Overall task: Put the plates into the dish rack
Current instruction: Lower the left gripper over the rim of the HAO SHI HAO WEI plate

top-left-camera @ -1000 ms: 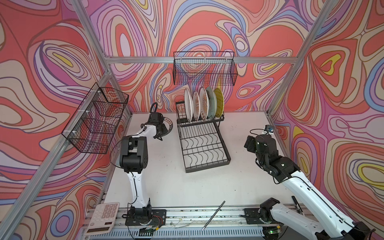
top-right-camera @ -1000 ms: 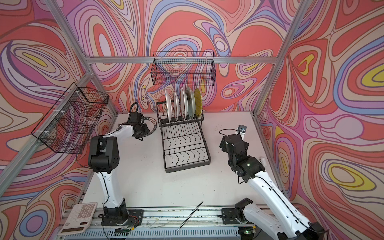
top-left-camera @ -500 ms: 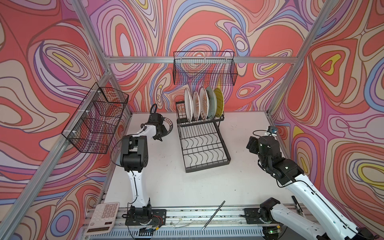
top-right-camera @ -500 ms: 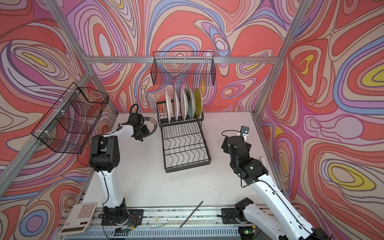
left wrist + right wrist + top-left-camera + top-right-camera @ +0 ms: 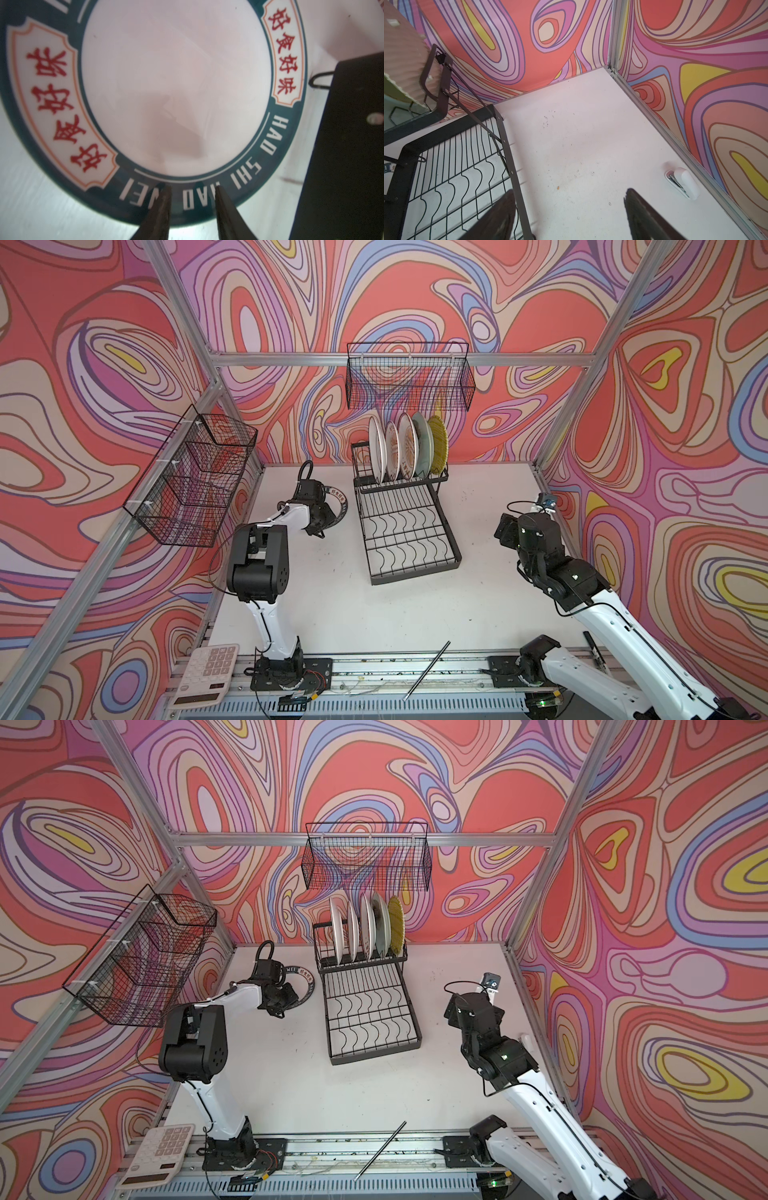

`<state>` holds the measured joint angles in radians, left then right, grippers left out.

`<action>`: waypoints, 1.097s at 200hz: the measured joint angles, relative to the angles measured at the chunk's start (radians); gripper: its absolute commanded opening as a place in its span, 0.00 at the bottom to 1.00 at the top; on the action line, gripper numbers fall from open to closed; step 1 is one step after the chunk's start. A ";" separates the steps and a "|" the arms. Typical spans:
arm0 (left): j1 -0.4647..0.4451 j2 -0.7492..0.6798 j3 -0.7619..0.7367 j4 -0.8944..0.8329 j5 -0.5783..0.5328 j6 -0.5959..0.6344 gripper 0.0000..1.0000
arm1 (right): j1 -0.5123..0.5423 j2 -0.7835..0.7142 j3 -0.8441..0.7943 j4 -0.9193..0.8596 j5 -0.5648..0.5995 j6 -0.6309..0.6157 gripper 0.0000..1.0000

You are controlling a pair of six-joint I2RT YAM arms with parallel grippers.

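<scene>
both arms pair white tubular links with blocky black joints. the left arm (image 5: 268, 622) has a large black joint housing (image 5: 257, 568) dotted with a ring of small holes, a black base plate (image 5: 322, 666) with red wires, and a black cable (image 5: 306, 463) looping off it. the right arm (image 5: 623, 639) bears a small blue-faced module (image 5: 548, 502). the left gripper (image 5: 193, 187) and right gripper (image 5: 569, 191) end in dark, tapered fingers (image 5: 643, 216).

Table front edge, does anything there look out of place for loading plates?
Yes. A calculator sits at the front left corner, and a thin metal rod lies slanted across the front rail. Neither has to do with plates. The dish rack also sits a little crooked.
</scene>
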<state>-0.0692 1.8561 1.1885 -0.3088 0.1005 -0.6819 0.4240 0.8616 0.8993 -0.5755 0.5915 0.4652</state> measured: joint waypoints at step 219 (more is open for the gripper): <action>-0.149 -0.630 -0.594 0.134 -0.217 -0.344 0.41 | 0.000 -0.026 0.000 -0.023 0.018 0.000 0.84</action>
<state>-0.2180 1.2263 0.5945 -0.1745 -0.1165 -1.0260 0.4240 0.8360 0.8993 -0.5980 0.6094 0.4652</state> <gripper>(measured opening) 0.402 0.840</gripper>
